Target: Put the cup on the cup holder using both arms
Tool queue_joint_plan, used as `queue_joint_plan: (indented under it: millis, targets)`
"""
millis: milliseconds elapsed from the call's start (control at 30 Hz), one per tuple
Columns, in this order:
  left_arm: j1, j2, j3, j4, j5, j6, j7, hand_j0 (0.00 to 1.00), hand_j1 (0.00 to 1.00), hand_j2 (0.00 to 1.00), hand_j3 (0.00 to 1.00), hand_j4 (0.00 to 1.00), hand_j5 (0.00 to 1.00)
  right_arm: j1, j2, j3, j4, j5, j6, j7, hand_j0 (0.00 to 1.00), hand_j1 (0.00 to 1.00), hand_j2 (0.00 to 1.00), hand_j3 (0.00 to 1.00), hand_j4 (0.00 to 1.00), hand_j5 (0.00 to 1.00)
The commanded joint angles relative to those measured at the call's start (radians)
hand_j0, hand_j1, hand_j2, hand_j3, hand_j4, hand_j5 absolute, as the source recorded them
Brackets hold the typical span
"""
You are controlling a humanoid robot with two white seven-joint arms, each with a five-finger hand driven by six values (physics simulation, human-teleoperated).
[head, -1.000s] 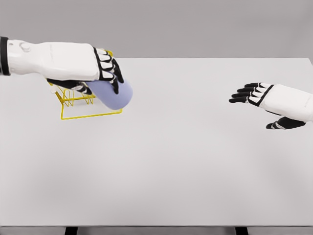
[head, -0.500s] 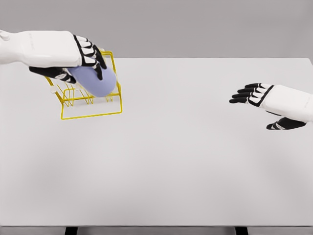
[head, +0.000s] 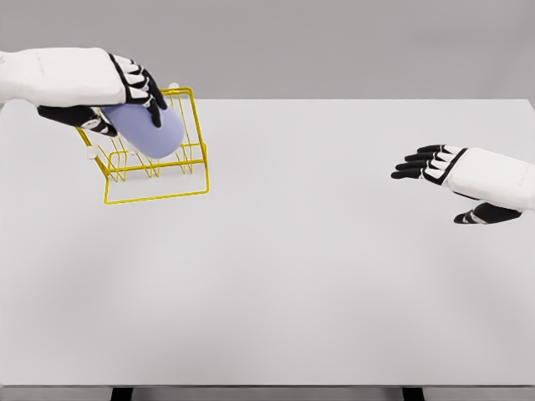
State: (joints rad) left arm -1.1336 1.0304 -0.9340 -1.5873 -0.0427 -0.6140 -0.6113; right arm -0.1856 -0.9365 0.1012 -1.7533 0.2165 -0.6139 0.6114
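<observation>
a wide pale desk (head: 318, 276) fills the view, bare across its middle, and all the action sits at the far left corner. there stands the yellow wire cup holder (head: 159, 171), an open frame with upright prongs along its base and a taller back rail. the left arm comes in from the left edge, and the left hand (head: 125, 88) is wrapped over the lavender cup (head: 149, 131), fingers curled across its top and thumb tucked underneath, so it's a firm grasp. the cup is tilted on its side, poised inside the holder's frame just above the prongs; whether it touches the wire yet, can't tell from here. over on the right, the right hand (head: 435, 163) hovers above the desk, well apart from everything, fingers extended and loose, holding nothing. now the risk, as i read it: the rack looks light, and if the cup's rim catches a prong off-centre, the push could skid or tip the frame. let go too early and that rounded cup may roll off the wires onto the desk. as for contents, the holder carries no other cups, and the cup's inside is hidden.
</observation>
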Motion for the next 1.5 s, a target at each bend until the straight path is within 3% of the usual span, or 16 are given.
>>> queue_joint_plan:
  millis: [0,467,867,1467]
  targets:
    - [0.0,0.0,0.001,0.012,0.003,0.003,0.0,0.54,0.54,0.54,0.54,0.54,0.54,0.0,-0.001,-0.002,0.0,-0.006,0.003,-0.001,1.0,1.0,1.0,1.0,1.0,1.0]
    - [0.002,-0.012,0.0,0.032,0.003,0.003,0.0,0.54,0.54,0.54,0.54,0.54,0.54,0.015,-0.002,-0.005,0.0,-0.009,0.003,-0.001,1.0,1.0,1.0,1.0,1.0,1.0]
    - [0.014,-0.059,-0.008,0.041,-0.008,0.003,0.0,0.53,0.53,0.53,0.53,0.53,0.53,0.069,-0.002,-0.113,0.0,-0.011,0.003,-0.001,1.0,1.0,1.0,1.0,1.0,1.0]
    - [0.025,-0.112,-0.009,0.099,-0.028,0.003,0.0,0.55,0.55,0.55,0.55,0.55,0.55,0.091,0.004,-0.135,0.0,-0.011,0.003,-0.001,1.0,1.0,1.0,1.0,1.0,1.0]
